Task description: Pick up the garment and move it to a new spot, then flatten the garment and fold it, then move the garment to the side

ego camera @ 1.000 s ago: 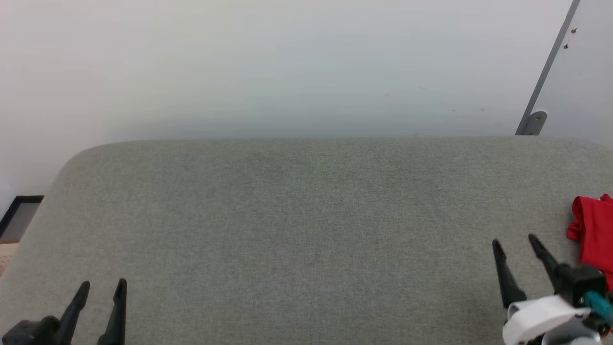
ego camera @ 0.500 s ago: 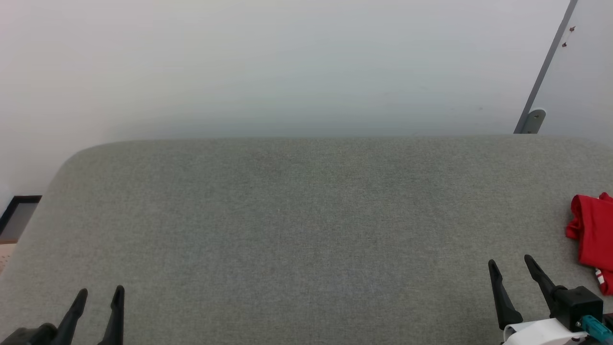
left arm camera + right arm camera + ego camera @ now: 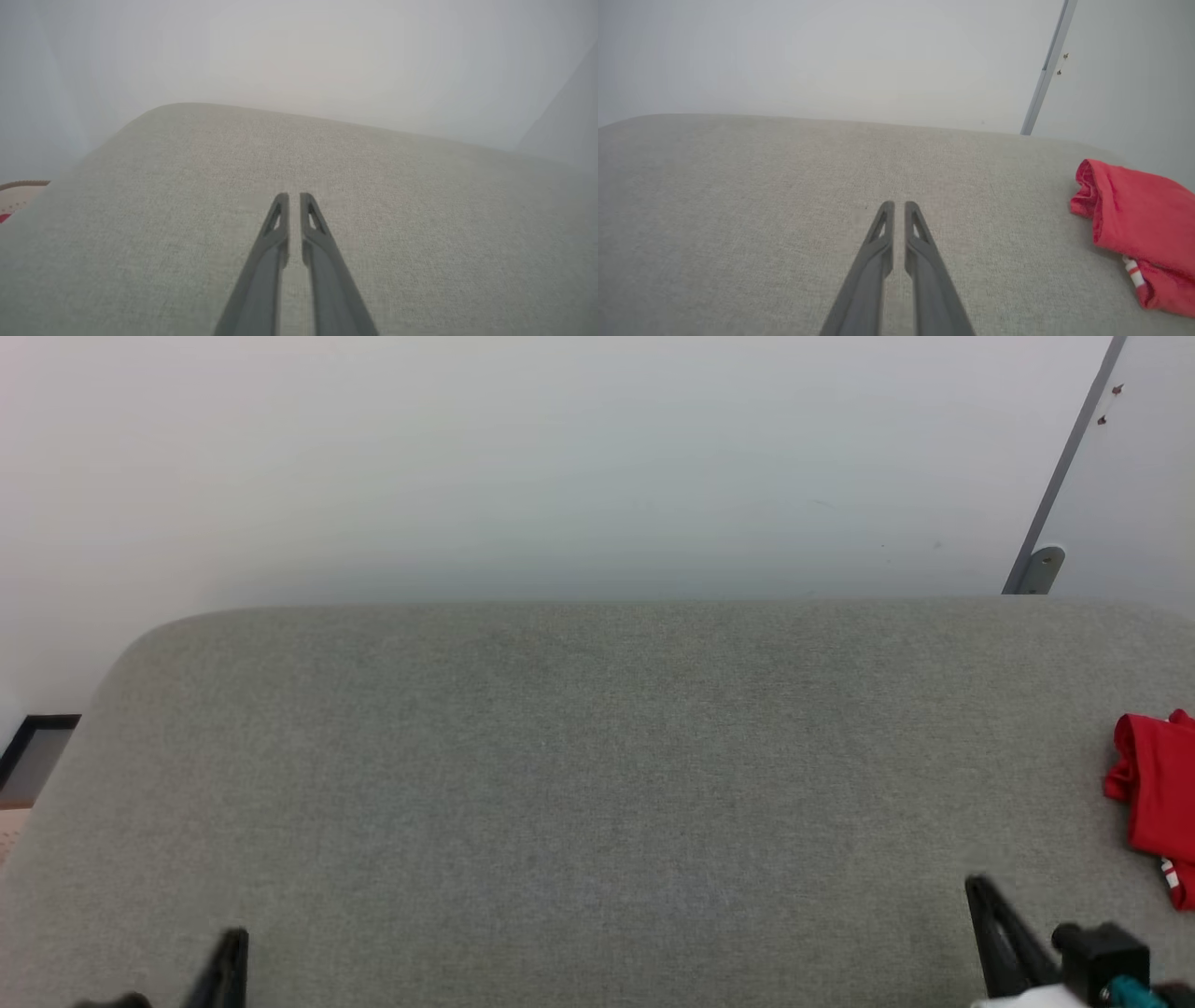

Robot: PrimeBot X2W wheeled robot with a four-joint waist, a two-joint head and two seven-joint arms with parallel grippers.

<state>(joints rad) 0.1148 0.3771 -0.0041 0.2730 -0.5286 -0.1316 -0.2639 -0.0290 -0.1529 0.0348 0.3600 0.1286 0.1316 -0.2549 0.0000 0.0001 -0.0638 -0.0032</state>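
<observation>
Pulled back toward the near edge of the grey tabletop (image 3: 597, 756), left hand (image 3: 293, 198) and right hand (image 3: 899, 205), closed from wide apart to nearly together, empty. Left folded at the tabletop's right end: red garment (image 3: 1134, 228). Probably task's end.

Bare indoor test room, lab-like; exact kind unclear. Clues: plain white wall (image 3: 560, 457); broad table (image 3: 560, 756) upholstered in grey woven fabric, corner rounded; grey metal strip (image 3: 1070, 457) slanting up wall, small bracket (image 3: 1044, 563) at foot; dark frame (image 3: 47, 721) low at left; red garment (image 3: 1158, 793) lying at table's right edge.
</observation>
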